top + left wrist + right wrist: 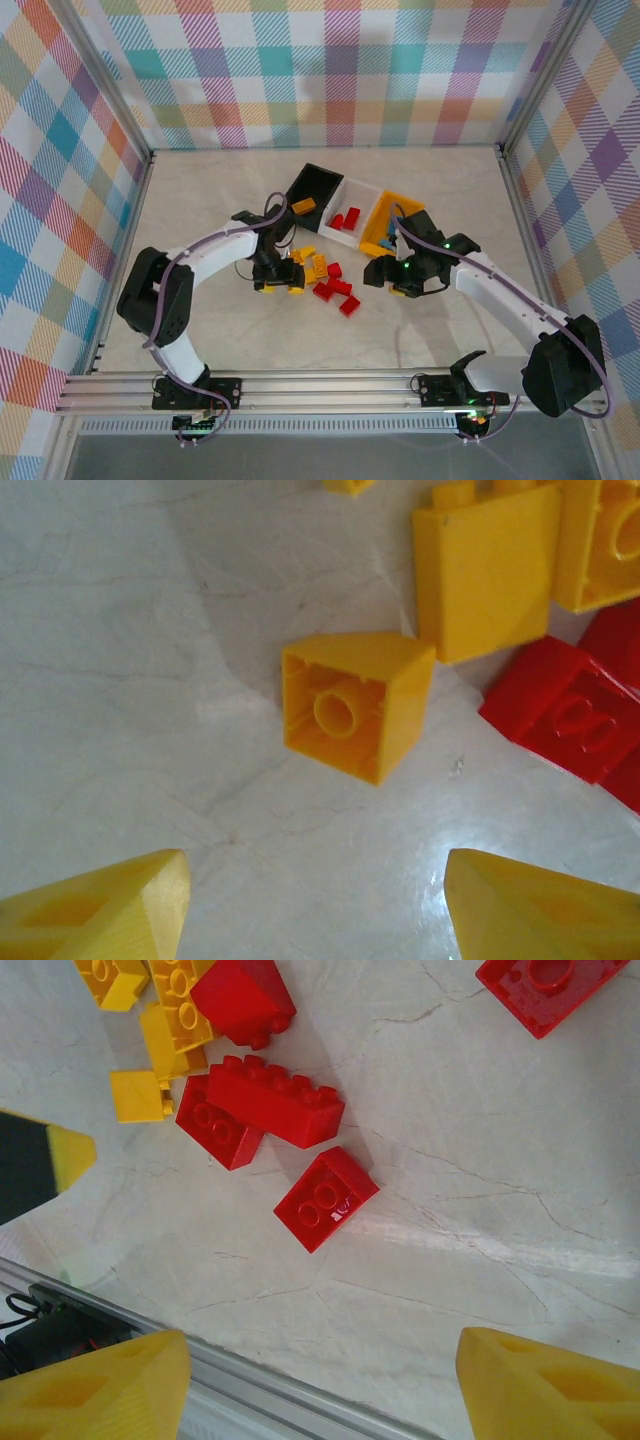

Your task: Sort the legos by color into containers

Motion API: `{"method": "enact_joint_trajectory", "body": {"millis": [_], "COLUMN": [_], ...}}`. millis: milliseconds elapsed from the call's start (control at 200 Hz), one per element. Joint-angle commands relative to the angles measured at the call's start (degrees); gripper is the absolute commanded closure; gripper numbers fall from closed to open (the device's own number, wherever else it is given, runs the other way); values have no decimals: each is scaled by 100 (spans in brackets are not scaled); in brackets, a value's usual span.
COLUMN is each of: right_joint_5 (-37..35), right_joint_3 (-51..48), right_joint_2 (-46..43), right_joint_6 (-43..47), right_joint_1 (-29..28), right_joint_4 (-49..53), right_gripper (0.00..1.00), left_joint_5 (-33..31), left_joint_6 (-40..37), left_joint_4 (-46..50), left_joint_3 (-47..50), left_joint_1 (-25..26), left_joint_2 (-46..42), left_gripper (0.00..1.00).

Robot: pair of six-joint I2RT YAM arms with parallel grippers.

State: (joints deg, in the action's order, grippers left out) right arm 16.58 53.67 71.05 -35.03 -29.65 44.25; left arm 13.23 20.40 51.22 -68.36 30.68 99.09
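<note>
Three joined bins stand at the back: black (322, 180), white (362, 194) and yellow-orange (403, 205). A yellow brick (304, 207) lies in the black bin, red bricks (345, 220) in the white one, and blue bricks (386, 240) in the yellow-orange one. Loose yellow bricks (312, 263) and red bricks (337, 291) lie in front of the bins. My left gripper (318, 910) hangs open just short of a small yellow brick (358, 705) lying on its side. My right gripper (320, 1385) is open and empty, with a red two-stud brick (327, 1198) ahead of it.
A bigger yellow brick (487, 570) and a red brick (565, 715) lie close behind the small one. More red bricks (275, 1100) and yellow bricks (150, 1020) crowd the pile. The metal rail (250, 1380) marks the table's near edge.
</note>
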Motion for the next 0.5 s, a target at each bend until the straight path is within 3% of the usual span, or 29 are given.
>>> {"method": "enact_joint_trajectory", "body": {"millis": [0,105,495], "right_joint_5": [107,176,13], "right_joint_3": [0,184,-69], "right_joint_2": [-43,186,-344], "right_joint_6": [186,202,-142], "right_joint_1": [29,32,32], "right_joint_4": [-244,-51,-216], "right_gripper": [32,35,35], "left_joint_5": [-276,-199,-173], "left_joint_6": [-235,-298,-379], "left_joint_4": [-20,-42,-113], "left_joint_3": [-294,-387,-683], "left_joint_1": [16,22,43], "left_joint_2": [294,531,1040], "left_gripper": [33,36,40]}}
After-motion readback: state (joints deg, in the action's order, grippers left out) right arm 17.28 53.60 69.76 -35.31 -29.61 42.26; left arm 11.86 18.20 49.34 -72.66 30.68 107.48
